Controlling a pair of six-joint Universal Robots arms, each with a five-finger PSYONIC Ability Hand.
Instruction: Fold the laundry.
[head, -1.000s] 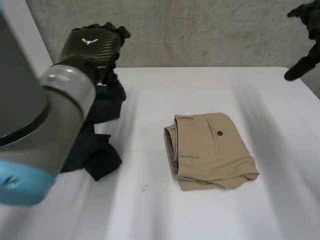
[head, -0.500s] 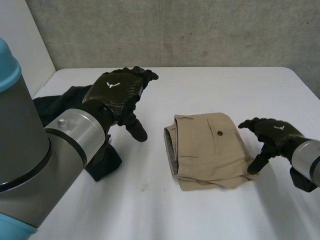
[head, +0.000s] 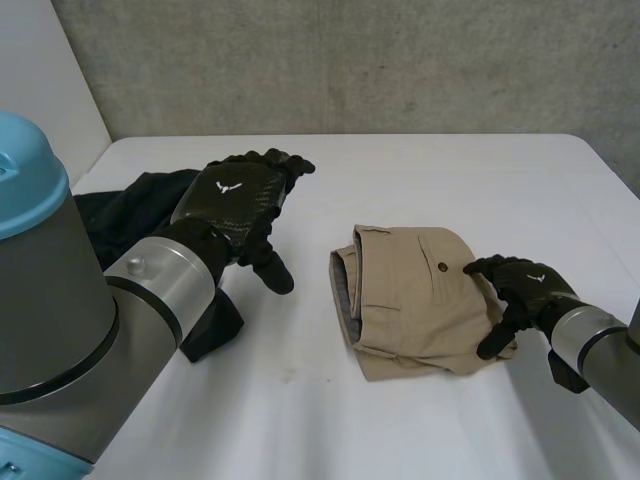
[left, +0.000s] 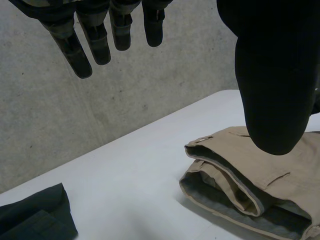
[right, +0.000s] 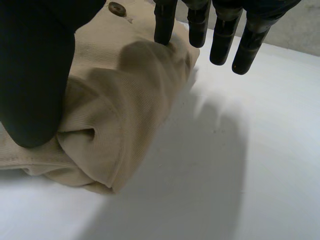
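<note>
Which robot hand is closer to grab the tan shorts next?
The right hand. It is at the right edge of the folded tan shorts, thumb touching the cloth. The left hand hovers open above the table, apart from the shorts.

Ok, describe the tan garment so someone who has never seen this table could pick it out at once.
Start from the white table in front of the grey wall. Near its middle, toward the robot's right hand, lie the folded tan trousers. Unlike the dark garment rumpled by the left arm, they are light khaki, neatly folded, with a buttoned pocket facing up.
</note>
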